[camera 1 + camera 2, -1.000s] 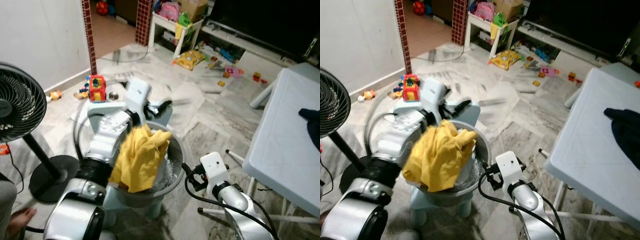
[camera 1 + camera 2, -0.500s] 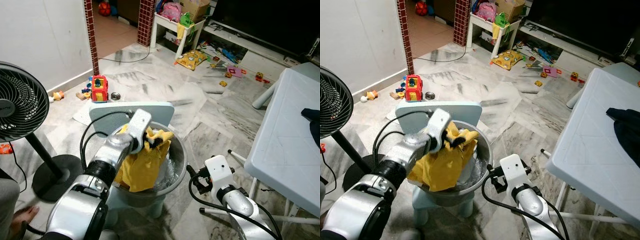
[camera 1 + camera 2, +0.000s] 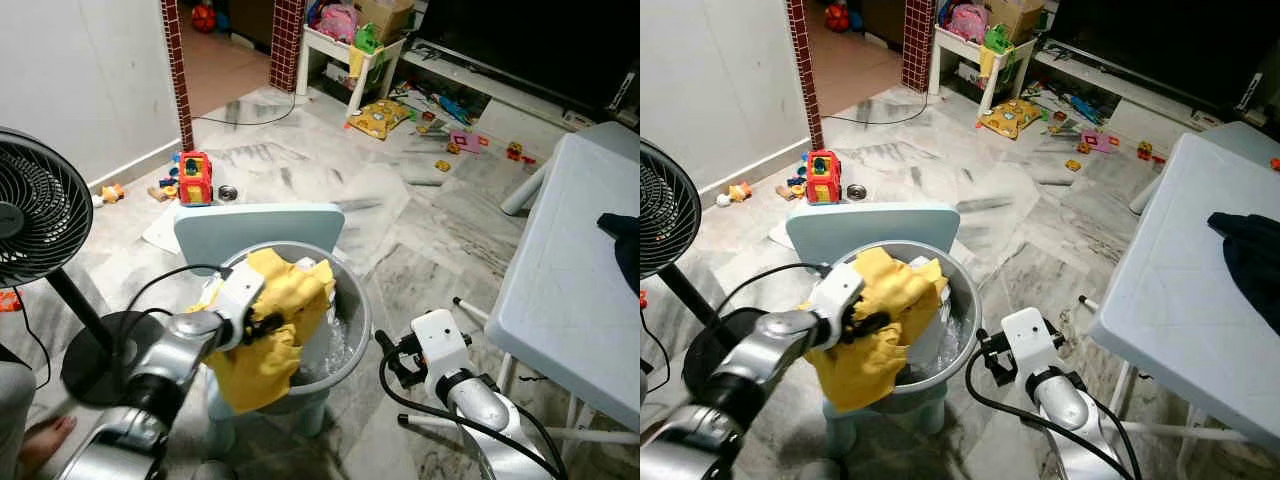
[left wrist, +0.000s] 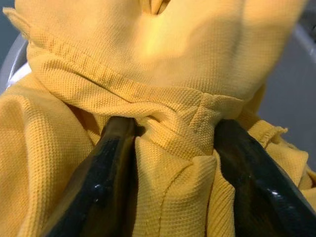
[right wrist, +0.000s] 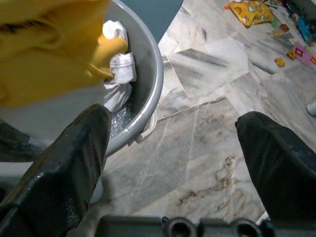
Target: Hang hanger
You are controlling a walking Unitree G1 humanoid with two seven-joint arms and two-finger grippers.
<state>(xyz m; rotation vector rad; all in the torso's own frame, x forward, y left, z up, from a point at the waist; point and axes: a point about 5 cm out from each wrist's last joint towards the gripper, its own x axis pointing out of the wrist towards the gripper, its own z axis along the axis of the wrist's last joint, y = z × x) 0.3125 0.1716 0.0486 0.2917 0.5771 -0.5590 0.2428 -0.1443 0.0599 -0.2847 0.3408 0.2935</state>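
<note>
No legible text, label, brand, number or sign anywhere in these frames.

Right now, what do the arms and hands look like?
Both arms are silver metal with black joint rings and looping black cables. Each wrist carries a white boxy housing. The left hand and right hand each have two long glossy black fingers.
</note>
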